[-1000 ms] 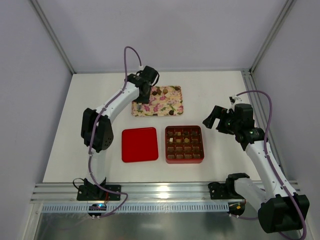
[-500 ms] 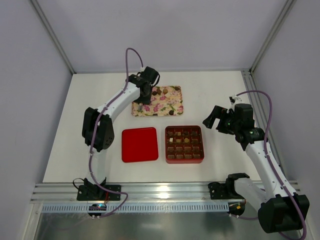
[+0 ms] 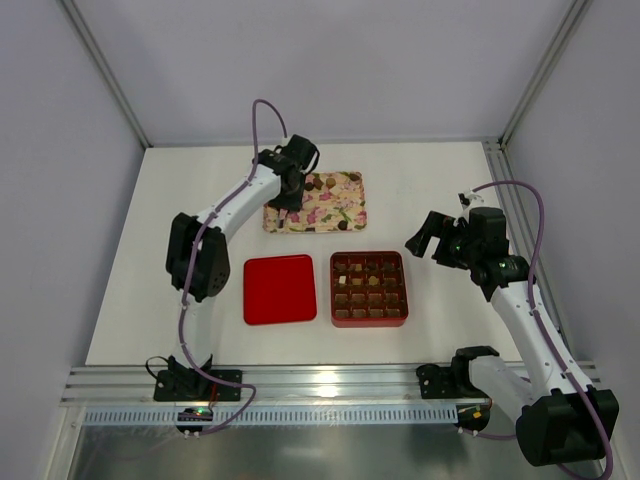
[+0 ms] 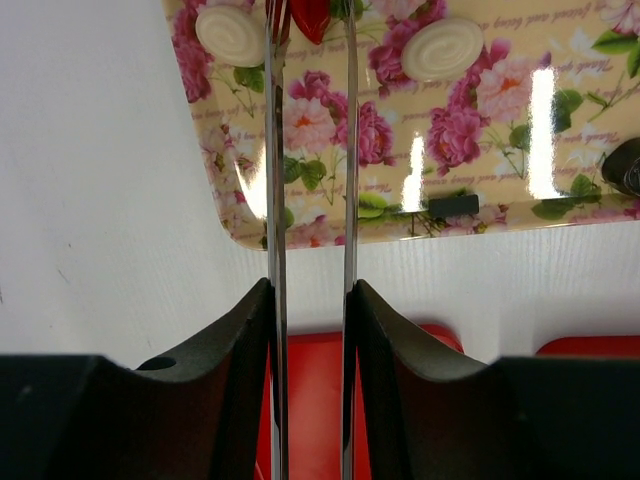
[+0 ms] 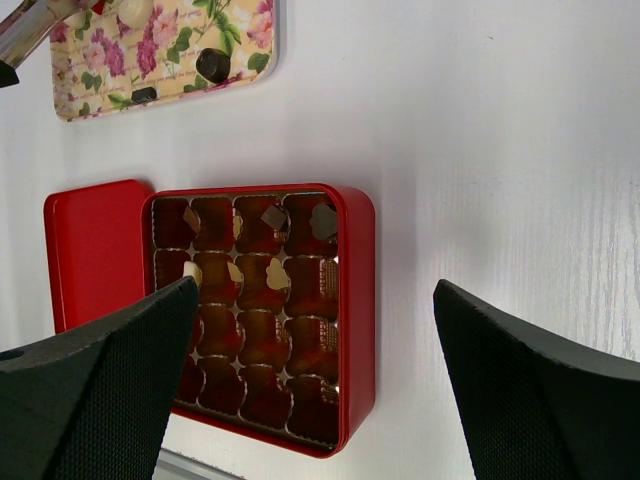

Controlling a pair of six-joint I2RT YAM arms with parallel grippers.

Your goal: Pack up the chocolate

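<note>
Red chocolate [image 4: 310, 16] on flowered tray

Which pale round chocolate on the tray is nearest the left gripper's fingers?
The pale chocolate at the tray's side edge, right beside one finger; the other sits clear.

The chocolate [image 5: 275, 272] is small bite-sized pieces in two places; a few pale and brown ones lie singly in cells of the red box [image 5: 360, 300]; on the flowered tray [image 4: 500, 120] lie two pale swirled rounds [image 4: 442, 48], a dark round piece [image 5: 212, 65] and a small dark block [image 4: 450, 205]; a glossy red piece [image 4: 308, 20] sits on the tray too.
</note>
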